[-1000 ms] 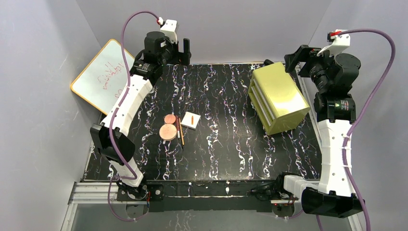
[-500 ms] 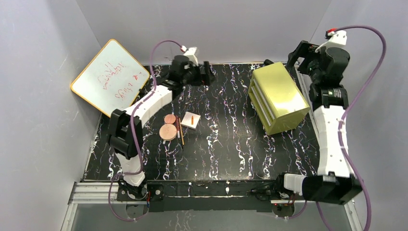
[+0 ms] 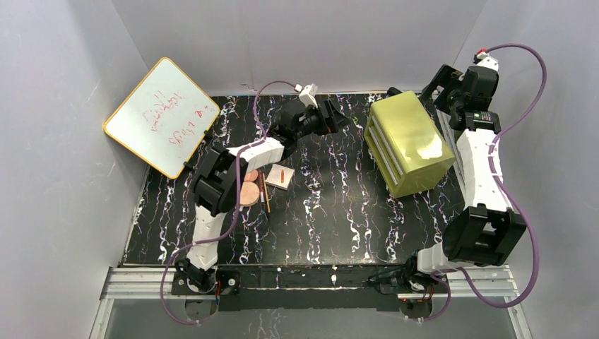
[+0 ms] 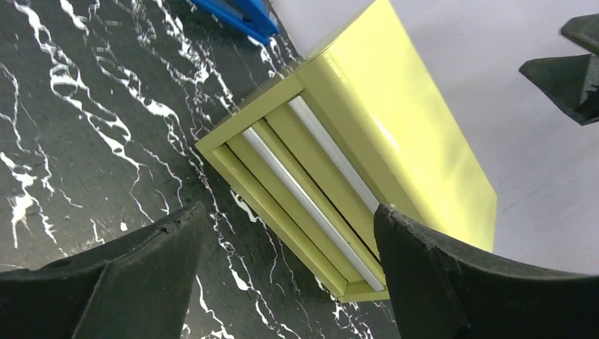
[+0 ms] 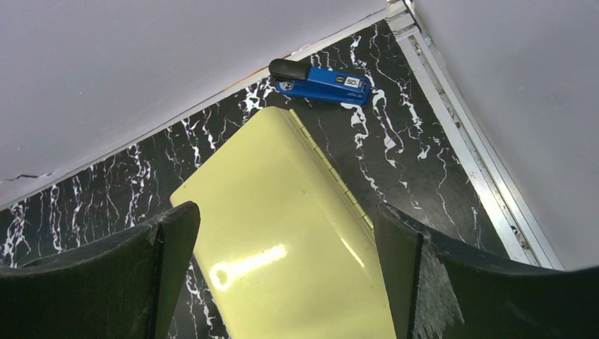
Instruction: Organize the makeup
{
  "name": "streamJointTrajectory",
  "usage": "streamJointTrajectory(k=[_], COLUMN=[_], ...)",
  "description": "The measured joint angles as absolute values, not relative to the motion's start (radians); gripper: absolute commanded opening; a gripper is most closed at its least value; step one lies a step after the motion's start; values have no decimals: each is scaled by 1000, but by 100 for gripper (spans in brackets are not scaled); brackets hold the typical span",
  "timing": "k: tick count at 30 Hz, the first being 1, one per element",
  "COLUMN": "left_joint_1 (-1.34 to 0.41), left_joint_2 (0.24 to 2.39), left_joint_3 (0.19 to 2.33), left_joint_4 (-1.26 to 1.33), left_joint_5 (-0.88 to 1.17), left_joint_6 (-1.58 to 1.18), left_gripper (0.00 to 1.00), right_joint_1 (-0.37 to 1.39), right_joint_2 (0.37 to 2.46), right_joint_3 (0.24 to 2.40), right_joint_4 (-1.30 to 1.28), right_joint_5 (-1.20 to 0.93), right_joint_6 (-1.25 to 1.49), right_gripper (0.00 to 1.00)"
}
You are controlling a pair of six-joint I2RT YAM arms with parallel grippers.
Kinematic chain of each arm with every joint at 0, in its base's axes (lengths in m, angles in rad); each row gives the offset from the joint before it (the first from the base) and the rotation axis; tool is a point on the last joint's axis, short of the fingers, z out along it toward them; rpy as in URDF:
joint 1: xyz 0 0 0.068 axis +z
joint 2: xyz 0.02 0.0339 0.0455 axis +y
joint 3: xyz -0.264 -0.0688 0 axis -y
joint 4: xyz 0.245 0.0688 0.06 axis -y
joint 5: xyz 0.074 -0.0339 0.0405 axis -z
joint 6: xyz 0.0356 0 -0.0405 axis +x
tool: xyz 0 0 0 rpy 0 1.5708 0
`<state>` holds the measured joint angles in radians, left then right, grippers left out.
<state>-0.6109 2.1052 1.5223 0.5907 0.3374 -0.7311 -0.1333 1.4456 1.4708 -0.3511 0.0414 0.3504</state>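
At the near edge a silver aluminium rail (image 3: 318, 281) carries both arm bases. Beyond it lies a black table top with white marble veining (image 3: 332, 212), closed in by plain grey walls (image 3: 56, 70) on the left, right and far sides. A yellow-rimmed whiteboard with red scribbles (image 3: 161, 116) leans in the far-left corner. A large yellow-green drawer box (image 3: 410, 145) stands at the far right, and a blue stapler (image 5: 321, 81) lies behind it against the back wall. The left gripper (image 4: 289, 282) hangs above the far middle of the table. Its black fingers are spread wide with nothing between them, and they frame the box's drawer fronts. The right gripper (image 5: 286, 282) is raised over the far-right corner above the box lid, its fingers likewise wide apart and empty. The makeup sits left of centre, close beside the left arm's elbow and well apart from the box. The larger copper-pink round disc (image 3: 248, 193) is nearest, with the smaller copper-pink disc (image 3: 250, 175) just behind it. Two thin brown-orange pencil sticks (image 3: 263, 192) lie side by side along their right. The small white square palette with an orange mark (image 3: 280, 176) lies just right of the sticks.
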Motion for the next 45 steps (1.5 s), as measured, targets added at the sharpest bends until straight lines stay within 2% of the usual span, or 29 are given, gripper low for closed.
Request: streamJointTrajectory(k=[9, 14, 26, 29, 35, 45], left_joint_1=[-656, -689, -739, -746, -758, -781], left_joint_2=[2220, 2267, 2386, 2430, 2529, 2640], left_joint_3=[1542, 1570, 1583, 1615, 1726, 1864], left_joint_4=[762, 837, 927, 959, 1019, 1071], left_joint_5=[341, 341, 329, 329, 329, 328], left_joint_6=[-851, -889, -961, -983, -1030, -1087], left_gripper=[76, 58, 55, 48, 38, 29], right_joint_1=[-175, -183, -183, -184, -190, -191], right_joint_2=[1469, 1471, 1472, 1472, 1471, 1471], right_joint_3=[1369, 1290, 1225, 1211, 1200, 1200], right_joint_4=[-265, -252, -207, -198, -187, -187], right_joint_5=[25, 2, -33, -34, -35, -38], right_joint_6=[390, 402, 410, 408, 398, 386], right_gripper=[100, 100, 100, 100, 100, 100])
